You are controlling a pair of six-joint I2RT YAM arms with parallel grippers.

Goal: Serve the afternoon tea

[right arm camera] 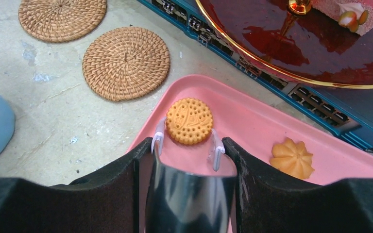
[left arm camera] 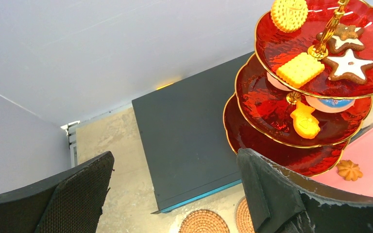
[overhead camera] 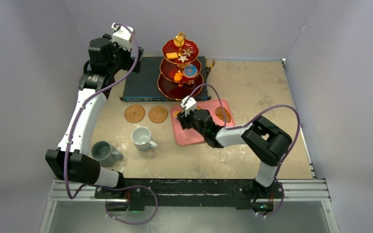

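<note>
The red three-tier stand (overhead camera: 182, 68) with its gold handle carries several toy pastries at the back of the table. My right gripper (right arm camera: 187, 145) is shut on shiny metal tongs (right arm camera: 189, 194). Their white tips stand either side of a round orange biscuit (right arm camera: 189, 121) lying on the pink tray (right arm camera: 252, 121). A swirl cookie (right arm camera: 292, 158) lies to its right. Two woven coasters (overhead camera: 134, 113) (overhead camera: 158, 114) sit side by side, with the white mug (overhead camera: 141, 137) and grey mug (overhead camera: 104, 152) nearer the front. My left gripper (left arm camera: 175, 165) hangs open and empty, high above the back left.
The flat dark electronics box (overhead camera: 143, 80) lies under and left of the stand, its port side facing the tray. Grey walls close in the left, back and right. The table's metal rail (overhead camera: 189, 189) runs along the front by the arm bases.
</note>
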